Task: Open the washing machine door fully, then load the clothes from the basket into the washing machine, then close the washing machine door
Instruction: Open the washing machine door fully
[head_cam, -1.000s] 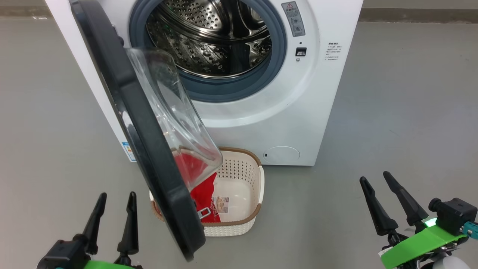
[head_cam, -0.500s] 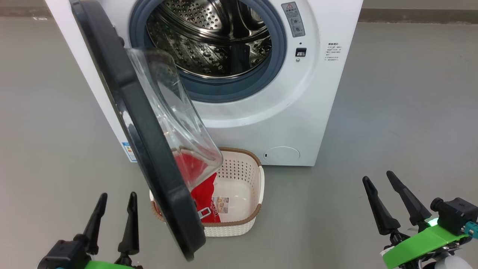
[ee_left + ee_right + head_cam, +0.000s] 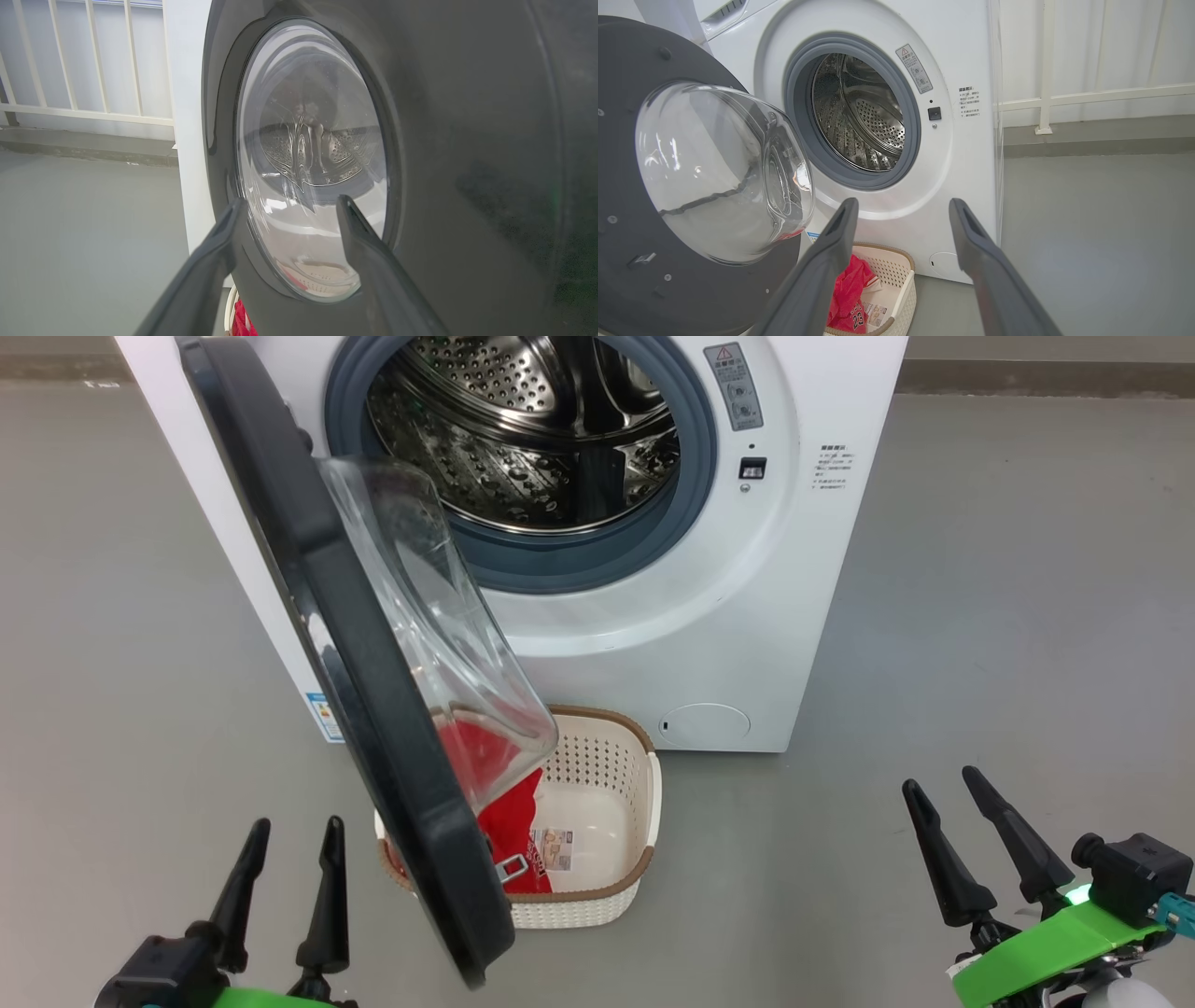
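Observation:
The white washing machine [image 3: 747,616] [image 3: 966,154] stands ahead with its steel drum [image 3: 523,429] exposed. Its black washing machine door [image 3: 364,691] [image 3: 467,163] [image 3: 626,140] swings out toward me, about halfway open, with the clear glass bowl [image 3: 439,616] bulging to the right. Below it on the floor sits the cream basket [image 3: 607,821] [image 3: 896,284] holding the red clothes [image 3: 509,831] [image 3: 850,298], partly hidden by the door. My left gripper [image 3: 291,829] [image 3: 289,201] is open, low at the left, just outside the door. My right gripper [image 3: 940,777] [image 3: 901,203] is open at the lower right, empty.
Grey floor [image 3: 1008,616] stretches on both sides of the machine. A white railing [image 3: 1087,95] and a low kerb run behind the machine. The swung door overhangs the left half of the basket.

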Robot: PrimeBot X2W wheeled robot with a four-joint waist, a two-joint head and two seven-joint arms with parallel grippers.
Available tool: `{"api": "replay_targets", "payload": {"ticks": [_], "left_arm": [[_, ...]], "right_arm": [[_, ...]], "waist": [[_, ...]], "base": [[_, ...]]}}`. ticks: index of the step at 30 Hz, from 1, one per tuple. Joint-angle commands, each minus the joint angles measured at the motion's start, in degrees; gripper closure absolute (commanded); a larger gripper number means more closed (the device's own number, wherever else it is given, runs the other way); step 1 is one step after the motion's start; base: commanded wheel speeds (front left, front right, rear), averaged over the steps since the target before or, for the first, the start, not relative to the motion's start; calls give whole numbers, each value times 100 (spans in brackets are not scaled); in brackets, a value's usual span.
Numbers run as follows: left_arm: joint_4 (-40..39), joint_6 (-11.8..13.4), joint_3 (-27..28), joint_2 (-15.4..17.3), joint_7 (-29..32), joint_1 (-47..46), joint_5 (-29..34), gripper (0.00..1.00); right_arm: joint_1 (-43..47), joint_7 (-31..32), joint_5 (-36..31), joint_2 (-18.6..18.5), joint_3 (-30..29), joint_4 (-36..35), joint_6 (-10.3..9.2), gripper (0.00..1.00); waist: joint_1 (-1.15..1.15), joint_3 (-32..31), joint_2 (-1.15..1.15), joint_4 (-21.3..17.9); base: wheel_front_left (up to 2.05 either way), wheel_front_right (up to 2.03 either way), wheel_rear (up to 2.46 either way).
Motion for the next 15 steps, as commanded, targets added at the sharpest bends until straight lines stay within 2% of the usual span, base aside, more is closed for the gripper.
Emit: {"api": "replay_targets", "payload": {"ticks": [1,6,7,8,9,10,11,12,15], "left_arm": [[-126,-17,166,98,-47,-61,81,0],[-109,-17,175,99,-47,-67,76,0],[-105,-17,177,98,-47,-68,74,3],[-105,-17,177,98,-47,-69,71,21],[-105,-17,178,98,-47,-71,68,50],[-107,-17,180,97,-47,-72,66,60],[-115,-17,186,97,-47,-76,60,85],[-122,-17,193,96,-47,-80,53,100],[-149,-17,211,93,-47,-81,39,100]], "right_arm": [[59,-69,-22,-86,80,-146,9,0],[71,-69,-27,-92,70,-149,9,0],[73,-69,-29,-93,68,-149,9,0],[75,-69,-30,-93,65,-150,9,0],[76,-69,-30,-93,62,-150,9,0],[77,-69,-30,-93,61,-150,9,0],[79,-69,-28,-93,60,-151,9,0],[80,-69,-28,-92,59,-152,9,0],[90,-69,-33,-80,50,-156,9,0]], "waist": [[0,1,0,4],[0,2,0,8],[0,1,0,9],[0,0,0,9],[0,0,0,9],[0,-2,0,10],[0,-3,0,11],[0,-3,0,11],[0,-9,0,15]], "base": [[0,0,0],[0,0,0],[0,0,0],[0,0,0],[0,0,0],[0,0,0],[0,0,0],[0,0,0],[0,0,0]]}}
